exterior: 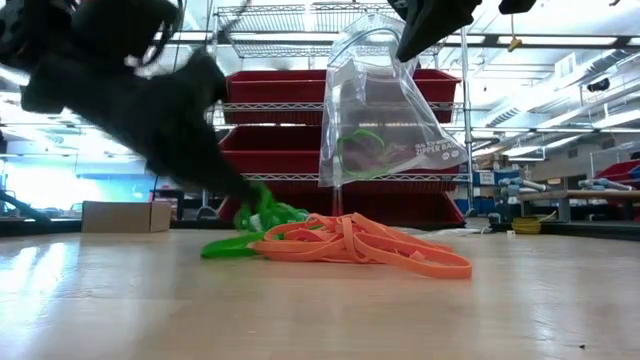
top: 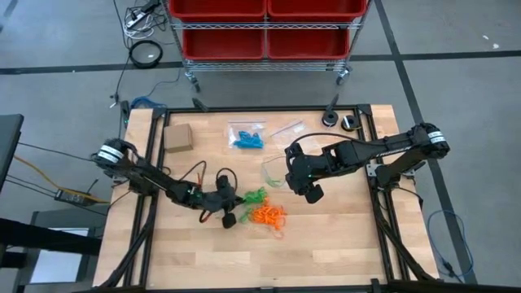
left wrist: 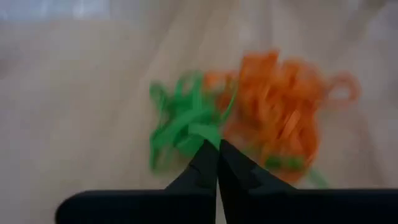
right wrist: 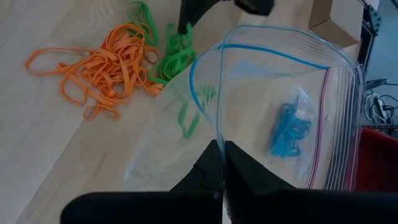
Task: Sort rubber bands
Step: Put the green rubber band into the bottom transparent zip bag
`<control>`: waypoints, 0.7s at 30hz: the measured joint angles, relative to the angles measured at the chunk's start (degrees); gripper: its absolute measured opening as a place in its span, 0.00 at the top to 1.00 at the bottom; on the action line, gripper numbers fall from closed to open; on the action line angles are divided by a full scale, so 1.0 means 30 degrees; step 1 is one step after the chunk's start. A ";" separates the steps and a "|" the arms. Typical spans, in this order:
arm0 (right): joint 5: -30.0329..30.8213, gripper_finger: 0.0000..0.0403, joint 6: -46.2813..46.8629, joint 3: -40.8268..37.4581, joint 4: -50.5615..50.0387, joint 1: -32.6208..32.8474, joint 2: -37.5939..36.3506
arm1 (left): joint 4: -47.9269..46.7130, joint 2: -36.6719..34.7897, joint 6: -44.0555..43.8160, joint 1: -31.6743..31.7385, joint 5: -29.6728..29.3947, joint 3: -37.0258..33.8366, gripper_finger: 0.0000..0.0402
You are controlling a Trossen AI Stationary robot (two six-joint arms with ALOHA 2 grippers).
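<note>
A heap of green rubber bands [top: 255, 195] lies mid-table, touching a heap of orange rubber bands [top: 269, 216] on its near right. My left gripper [left wrist: 216, 148] reaches in from the left and is shut on the green heap [left wrist: 183, 124]. To the right and higher, my right gripper [right wrist: 222, 152] is shut on a clear zip bag [exterior: 385, 110]. The bag hangs open-mouthed with a few green bands [right wrist: 189, 118] inside. Blue rubber bands [top: 247, 137] lie in another clear bag on the far part of the table. My left gripper pinches green bands [left wrist: 204, 132] at the heap's edge between its two fingertips, slanting down from the table's left. The rest of the green heap [exterior: 235, 240] lies on the table. My right gripper pinches the zip bag's rim [right wrist: 217, 134] at its open mouth between its two fingers, slanting down from the right. The bag hangs below the fingers, mouth gaping, its lower end [exterior: 390, 175] clear of the table.
A small tan cardboard box [top: 177, 137] stands at the far left. A further clear bag [top: 286, 129] lies beside the blue ones. Two small round objects [top: 339, 121] sit at the far right edge. Bare wood [top: 326, 244] shows along the near side.
</note>
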 joint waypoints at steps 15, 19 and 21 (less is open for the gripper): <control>0.0000 1.00 -0.0010 0.0000 0.0029 0.0000 0.0000 | -0.7598 -0.4815 0.2322 0.0685 0.2073 0.2029 1.00; 0.0000 1.00 -0.0015 0.0000 0.0022 0.0000 -0.0004 | -0.9025 -0.4718 0.2301 0.1040 0.2601 0.2435 1.00; 0.0000 1.00 -0.0015 0.0000 0.0018 0.0000 -0.0007 | -0.9033 -0.4705 0.2379 0.1027 0.2504 0.2435 1.00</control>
